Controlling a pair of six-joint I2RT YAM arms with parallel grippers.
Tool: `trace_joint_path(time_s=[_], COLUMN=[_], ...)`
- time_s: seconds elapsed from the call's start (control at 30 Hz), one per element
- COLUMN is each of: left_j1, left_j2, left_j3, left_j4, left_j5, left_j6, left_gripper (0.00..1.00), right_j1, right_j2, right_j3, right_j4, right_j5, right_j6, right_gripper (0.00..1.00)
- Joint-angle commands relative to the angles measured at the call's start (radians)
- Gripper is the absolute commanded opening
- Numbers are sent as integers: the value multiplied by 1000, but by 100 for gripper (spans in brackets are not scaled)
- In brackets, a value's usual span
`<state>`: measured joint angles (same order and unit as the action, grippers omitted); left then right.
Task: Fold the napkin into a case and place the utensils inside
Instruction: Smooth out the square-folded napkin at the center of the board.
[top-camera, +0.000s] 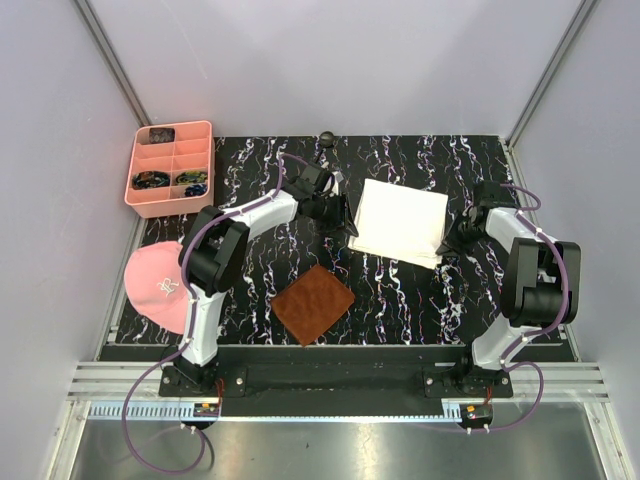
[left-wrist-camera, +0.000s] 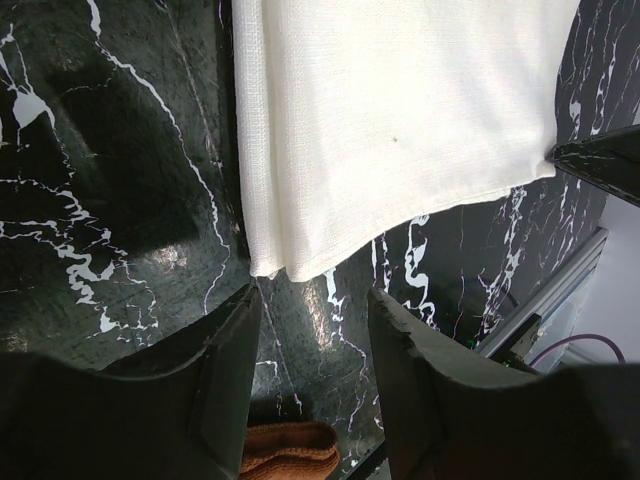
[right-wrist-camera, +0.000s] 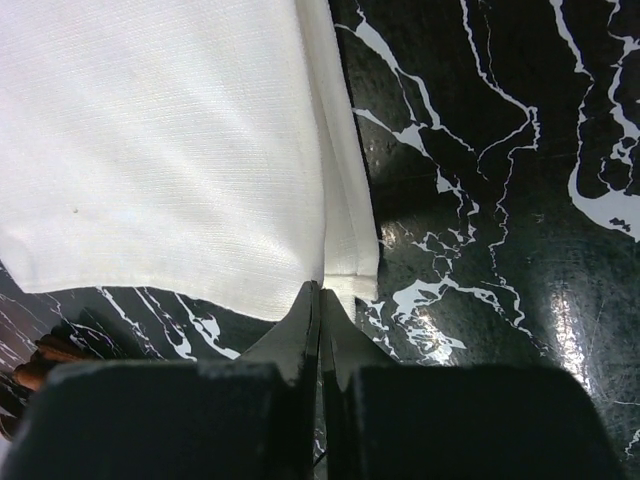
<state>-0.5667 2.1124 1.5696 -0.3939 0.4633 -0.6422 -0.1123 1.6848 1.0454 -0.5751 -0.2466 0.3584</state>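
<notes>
The cream-white napkin (top-camera: 400, 222) lies folded in several flat layers on the black marble table. My left gripper (top-camera: 345, 228) hovers open just off its near left corner, and in the left wrist view the gripper (left-wrist-camera: 312, 295) has bare table between its fingers, with the napkin (left-wrist-camera: 400, 120) ahead. My right gripper (top-camera: 447, 243) is at the near right corner. In the right wrist view the gripper (right-wrist-camera: 322, 290) is shut, its tips pinching the corner of the napkin's (right-wrist-camera: 150, 150) top layer. A small dark round-headed item (top-camera: 326, 137), possibly one of the utensils, lies at the far table edge.
A brown textured mat (top-camera: 313, 303) lies near the front middle, its edge showing below the left fingers (left-wrist-camera: 290, 445). A pink compartment tray (top-camera: 172, 126) with small items stands at the back left. A pink cap (top-camera: 155, 285) sits by the left arm.
</notes>
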Motion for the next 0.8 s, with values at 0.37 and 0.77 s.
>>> trace_joint_path(time_s=[0.37, 0.77], left_j1=[-9, -27], left_j2=[-26, 1], left_j3=[44, 90], left_j4=[7, -22], left_j5=[40, 60], left_j6=[29, 52], left_gripper=[50, 48], right_j1=[-3, -3], right_j2=[-14, 39], right_j3=[13, 10], right_j4=[-22, 4], right_j5=[95, 127], right_j6=[-30, -30], right_gripper=[0, 0])
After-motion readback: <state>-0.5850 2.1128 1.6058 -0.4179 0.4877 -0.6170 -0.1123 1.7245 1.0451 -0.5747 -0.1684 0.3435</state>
